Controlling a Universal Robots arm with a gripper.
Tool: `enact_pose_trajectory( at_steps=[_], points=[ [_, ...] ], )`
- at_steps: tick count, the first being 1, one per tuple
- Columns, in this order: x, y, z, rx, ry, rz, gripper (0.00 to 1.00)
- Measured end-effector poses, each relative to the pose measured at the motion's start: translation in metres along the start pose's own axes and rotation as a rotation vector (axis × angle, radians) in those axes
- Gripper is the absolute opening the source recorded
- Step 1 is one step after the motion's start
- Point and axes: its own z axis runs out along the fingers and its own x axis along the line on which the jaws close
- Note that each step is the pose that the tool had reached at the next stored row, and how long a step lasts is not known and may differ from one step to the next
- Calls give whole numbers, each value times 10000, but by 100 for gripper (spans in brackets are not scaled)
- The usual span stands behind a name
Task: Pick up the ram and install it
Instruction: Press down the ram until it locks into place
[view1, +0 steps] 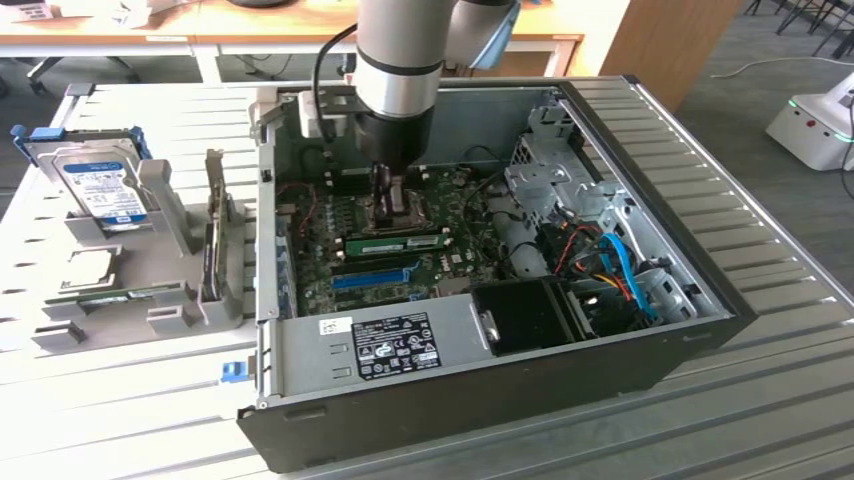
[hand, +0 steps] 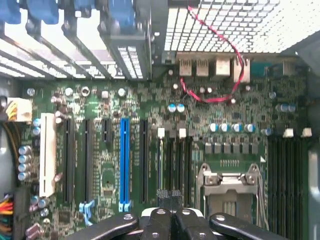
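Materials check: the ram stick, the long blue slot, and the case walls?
The ram: green circuit board, matte, dark chips and a pale label.
Blue slot: looks like moulded plastic, bright, slightly glossy.
Case wall: likely sheet metal, dark outside; inner panels bare grey with punched holes.

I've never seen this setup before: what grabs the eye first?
The open black computer case with its green motherboard bared, and the grey robot arm reaching down into it, its gripper just above the board. A green ram stick lies across the board below the gripper, above the bright-blue slot.
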Motion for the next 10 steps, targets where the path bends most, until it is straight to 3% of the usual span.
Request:
enact_pose_trajectory(
  at_steps=[10],
  points=[
    [16,40,2,0,-1,1,11]
  ],
)
